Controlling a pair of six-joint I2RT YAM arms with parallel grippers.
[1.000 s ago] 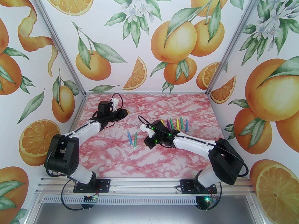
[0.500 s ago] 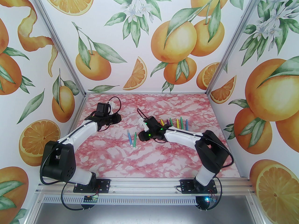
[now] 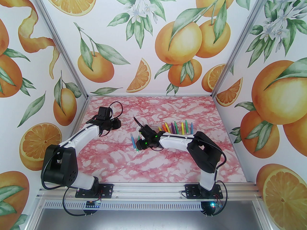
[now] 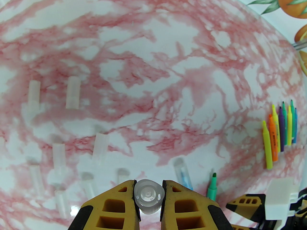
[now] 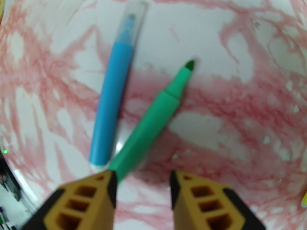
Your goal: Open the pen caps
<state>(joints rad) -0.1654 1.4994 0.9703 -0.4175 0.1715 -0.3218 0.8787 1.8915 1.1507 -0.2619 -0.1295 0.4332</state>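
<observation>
My left gripper (image 4: 149, 188) is shut on a clear pen cap (image 4: 148, 196), and hangs over the table's left part (image 3: 117, 123). My right gripper (image 5: 143, 183) is open just above two pens. The green pen (image 5: 148, 118) lies uncapped, its tail by my left finger (image 5: 105, 195). A blue pen (image 5: 111, 104) beside it wears a clear cap (image 5: 133, 18). From above, the right gripper (image 3: 139, 145) stands next to the blue pen (image 3: 133, 141). Several uncapped pens (image 3: 177, 127) lie in a row behind the right arm.
Several loose clear caps (image 4: 73, 96) lie scattered on the pink marbled table (image 3: 156, 169) below the left gripper. The left wrist view has the pen row (image 4: 280, 133) at its right. Patterned walls close off the back and sides.
The right arm has swung left from the pen row to the blue and green pens, and its jaws have opened. The left arm has drawn back a little to the left, cap still held.
</observation>
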